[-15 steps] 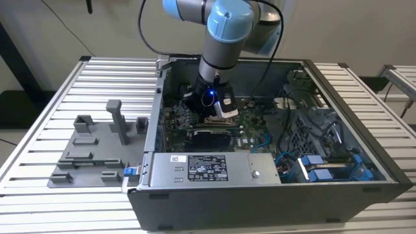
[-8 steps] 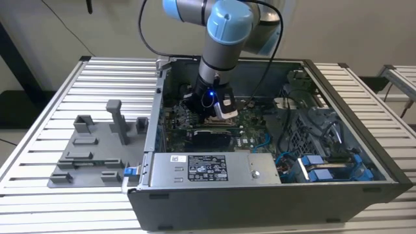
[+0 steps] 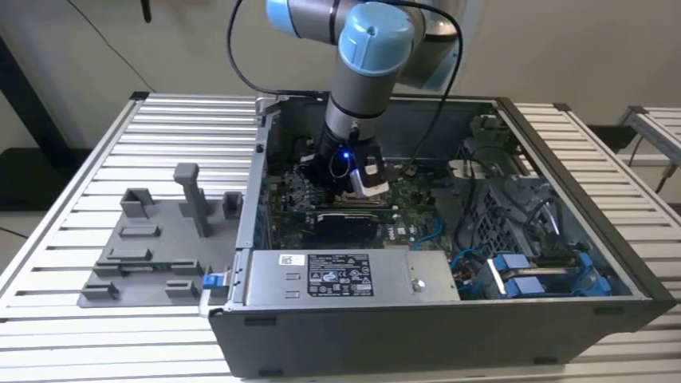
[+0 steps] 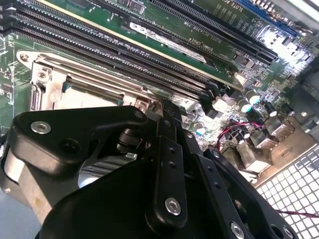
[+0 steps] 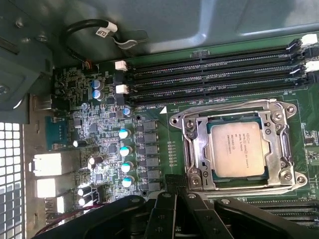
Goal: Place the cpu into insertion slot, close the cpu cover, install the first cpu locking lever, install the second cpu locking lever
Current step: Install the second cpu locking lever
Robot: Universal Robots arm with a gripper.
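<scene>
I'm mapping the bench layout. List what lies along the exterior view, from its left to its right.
Grey fixture tray → computer case's side wall → robot arm with its hand over the motherboard → blue-tabbed drive bays → slatted table edge.

Legible text: "CLIP" on a cable tag and the DIMM slot labels; unreadable print on the cpu [image 5: 236, 149] and power-supply label [image 3: 340, 275].

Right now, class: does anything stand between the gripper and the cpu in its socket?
Nothing visible does. The cpu lies seated in the socket, framed by the cpu cover, its top bare. The gripper hangs beside the socket, over the motherboard.
</scene>
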